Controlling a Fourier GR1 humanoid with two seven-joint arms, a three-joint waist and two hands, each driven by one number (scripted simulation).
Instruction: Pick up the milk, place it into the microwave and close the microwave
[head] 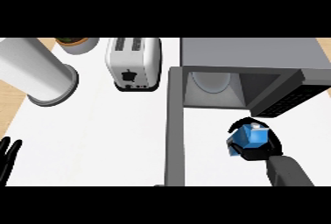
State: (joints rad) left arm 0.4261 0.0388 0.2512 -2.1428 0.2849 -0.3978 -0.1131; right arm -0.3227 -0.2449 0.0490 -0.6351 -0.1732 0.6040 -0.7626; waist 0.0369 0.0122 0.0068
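Right robot hand curled, blue milk, seemingly carton

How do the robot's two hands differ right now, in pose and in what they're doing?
The right hand is curled round the blue milk carton, held in front of the open microwave; the left hand holds nothing. The right hand sits mid-counter at the view's right; the left hand rests at the left edge, fingers straight and pointing up. The right forearm shows; the left one is out of view. Both hands are black.
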